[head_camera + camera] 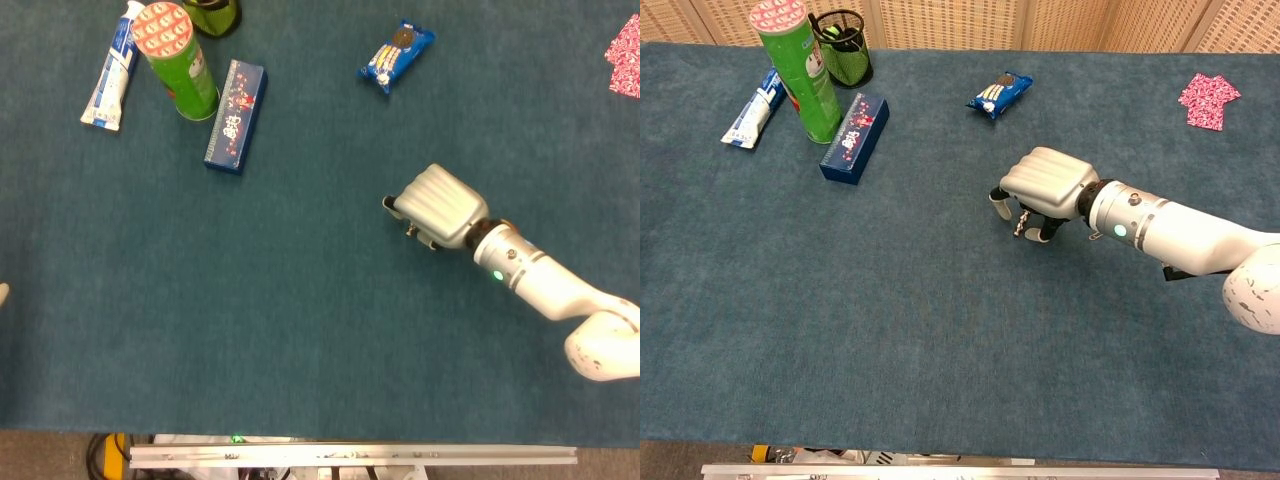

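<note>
a white robot hand reaches over a little metal screw on a big blue table.

the blue table fills both views. the right hand hangs near the middle of it, fingers curled down over a small screw that lies on the cloth; from the head view the right hand hides most of the screw. far off at the back left stand a tall green can, a dark blue box, a white tube and a mesh cup. a blue snack pack lies behind the hand. a pink cloth sits at the far right. a tiny paper clip lies just under the wrist. the left hand is only a pale tip at the edge, so i cannot tell if it is clenched or loose.
</note>
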Robot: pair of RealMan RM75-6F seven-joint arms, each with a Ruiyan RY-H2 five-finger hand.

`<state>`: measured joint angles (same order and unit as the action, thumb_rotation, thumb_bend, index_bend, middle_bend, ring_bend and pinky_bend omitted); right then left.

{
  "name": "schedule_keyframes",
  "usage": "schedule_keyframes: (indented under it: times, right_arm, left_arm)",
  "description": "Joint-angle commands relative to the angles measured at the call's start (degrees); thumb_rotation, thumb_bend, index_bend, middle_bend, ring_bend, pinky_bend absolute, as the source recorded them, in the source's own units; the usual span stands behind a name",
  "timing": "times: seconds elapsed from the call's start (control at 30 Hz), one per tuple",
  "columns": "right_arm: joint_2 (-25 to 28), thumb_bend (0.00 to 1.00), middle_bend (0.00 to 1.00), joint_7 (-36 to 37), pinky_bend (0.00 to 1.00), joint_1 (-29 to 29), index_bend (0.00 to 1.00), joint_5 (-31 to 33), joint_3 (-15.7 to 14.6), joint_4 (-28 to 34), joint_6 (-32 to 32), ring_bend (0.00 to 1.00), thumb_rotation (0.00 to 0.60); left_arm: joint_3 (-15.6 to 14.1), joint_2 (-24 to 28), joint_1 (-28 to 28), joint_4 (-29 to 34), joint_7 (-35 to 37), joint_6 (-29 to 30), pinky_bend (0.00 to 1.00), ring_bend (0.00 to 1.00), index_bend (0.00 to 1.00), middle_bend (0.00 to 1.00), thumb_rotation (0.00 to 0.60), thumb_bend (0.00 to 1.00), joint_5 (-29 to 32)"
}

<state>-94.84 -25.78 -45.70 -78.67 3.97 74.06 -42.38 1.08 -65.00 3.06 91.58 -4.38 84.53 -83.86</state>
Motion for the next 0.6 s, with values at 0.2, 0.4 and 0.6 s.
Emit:
schedule_keyframes:
  times: [0.2,0.4,0.6]
  right_arm:
    - [-0.2,0.22,0.97,-0.8,1.0,-0.9,0.47,2.2,-0.1,0.2,1.3,1.0,0.6]
    - [-0.2,0.23,0.97,-2.1,1.0,-1.4,0.49,4.0,-0.2,0.3,1.8,1.0,0.6]
    - [-0.3,0.24,0.97,-2.6,1.0,-1.8,0.52,5.1,-0.3,0.2,1.7,1.0,0.6]
  left_arm:
    - [0.1,-0.1,-0.1,-0.3,0.3,0.2,0.07,0.05,0.04,0.05,0.6,0.14,0.1]
    - [0.2,-0.2,-0.2,-0.4,0.4,0.3,0.07,0.05,0.04,0.05,0.6,0.14,0.0]
    - [0.3,-0.4,-0.2,-0.5,0.4,0.4,0.07,0.05,0.04,0.05,0.6,0.14,0.0]
